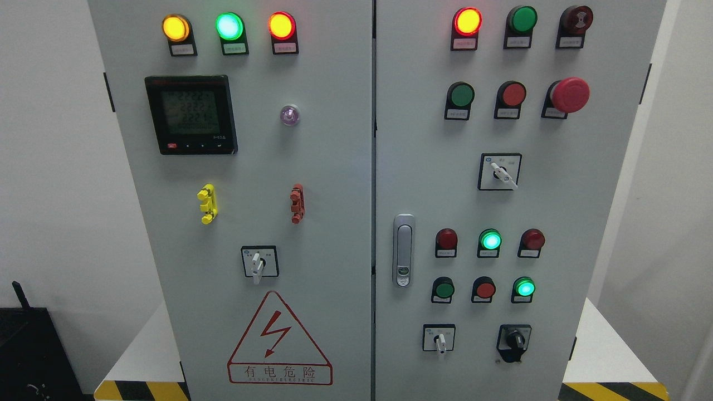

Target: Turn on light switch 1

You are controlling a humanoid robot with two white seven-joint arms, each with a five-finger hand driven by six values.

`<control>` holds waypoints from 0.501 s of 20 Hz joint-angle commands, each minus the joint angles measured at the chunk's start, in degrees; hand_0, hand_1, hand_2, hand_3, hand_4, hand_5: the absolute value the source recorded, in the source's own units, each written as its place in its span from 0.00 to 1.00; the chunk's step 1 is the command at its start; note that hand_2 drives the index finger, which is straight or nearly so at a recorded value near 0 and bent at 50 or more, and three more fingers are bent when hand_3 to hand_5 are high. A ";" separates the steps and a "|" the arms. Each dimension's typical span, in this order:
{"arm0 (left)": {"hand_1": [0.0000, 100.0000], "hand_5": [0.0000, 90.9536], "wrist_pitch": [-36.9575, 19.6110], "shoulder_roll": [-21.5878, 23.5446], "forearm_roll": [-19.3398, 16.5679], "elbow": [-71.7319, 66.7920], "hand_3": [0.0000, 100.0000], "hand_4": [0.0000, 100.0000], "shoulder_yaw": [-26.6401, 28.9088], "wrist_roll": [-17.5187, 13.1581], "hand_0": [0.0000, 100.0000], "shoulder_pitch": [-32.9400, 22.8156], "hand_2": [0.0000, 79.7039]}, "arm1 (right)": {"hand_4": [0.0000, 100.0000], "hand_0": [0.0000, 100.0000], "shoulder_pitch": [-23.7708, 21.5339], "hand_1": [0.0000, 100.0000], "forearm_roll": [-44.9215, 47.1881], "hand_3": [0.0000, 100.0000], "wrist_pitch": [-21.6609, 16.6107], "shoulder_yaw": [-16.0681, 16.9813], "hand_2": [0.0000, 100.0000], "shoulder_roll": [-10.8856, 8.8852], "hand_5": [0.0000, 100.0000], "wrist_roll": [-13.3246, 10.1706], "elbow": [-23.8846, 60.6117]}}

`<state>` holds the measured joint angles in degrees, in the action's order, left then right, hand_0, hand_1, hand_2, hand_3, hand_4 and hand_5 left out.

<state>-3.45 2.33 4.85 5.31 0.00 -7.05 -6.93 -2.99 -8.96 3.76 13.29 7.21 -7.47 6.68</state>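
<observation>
1. Rotary selector switch on the left cabinet door, low centre above the red warning triangle, has its white handle pointing straight down.
2. Neither robot hand is in view, so their state cannot be told.

Small white switch handle in a black-edged square, pointing down to 6 o'clock, low on the left door.

Left door, top: row of three round lit lamps.
Below, upper left: square black-framed digital meter.
Left door, bottom: triangular red-outlined warning sign, under white-handled rotary switch.
Right door, left edge: silver oval door latch.
Right door, upper right: red mushroom-shaped stop button.
Frame, lower left: black box.
</observation>
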 commanded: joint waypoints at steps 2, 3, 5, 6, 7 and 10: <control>0.17 0.00 -0.33 0.39 -0.37 9.60 0.00 0.00 -1.67 1.07 0.37 -4.83 0.00 | 0.00 0.30 0.00 0.00 0.00 0.00 0.02 -0.01 0.00 0.00 0.00 0.00 0.00; 0.17 0.00 -0.24 0.48 -0.46 13.72 0.00 0.00 -1.67 0.98 0.37 -6.33 0.00 | 0.00 0.30 0.00 0.00 0.00 0.00 0.02 -0.02 0.00 0.00 0.00 0.00 0.00; 0.17 0.00 -0.15 0.74 -0.72 21.02 0.00 0.00 -1.67 1.07 0.37 -9.05 0.00 | 0.00 0.30 0.00 0.00 0.00 0.00 0.02 -0.02 0.00 0.00 0.00 0.00 0.00; 0.17 0.00 -0.15 0.92 -0.81 25.41 0.00 0.00 -1.67 1.07 0.37 -11.07 0.00 | 0.00 0.30 0.00 0.00 0.00 0.00 0.02 -0.02 0.00 0.00 0.00 0.00 0.00; 0.17 0.00 -0.15 1.01 -0.81 30.15 0.00 0.00 -1.58 1.07 0.37 -13.00 0.00 | 0.00 0.30 0.00 0.00 0.00 0.00 0.02 -0.02 0.00 0.00 0.00 0.00 0.00; 0.19 0.00 -0.94 1.36 -0.81 41.24 0.00 0.00 -1.32 0.89 0.36 -16.70 0.00 | 0.00 0.30 0.09 0.00 0.00 0.00 0.02 -0.02 0.00 0.00 0.00 0.00 0.00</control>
<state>-4.01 2.87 4.25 20.16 0.00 -6.00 -16.72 -2.99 -8.96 3.76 13.28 7.21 -7.47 6.68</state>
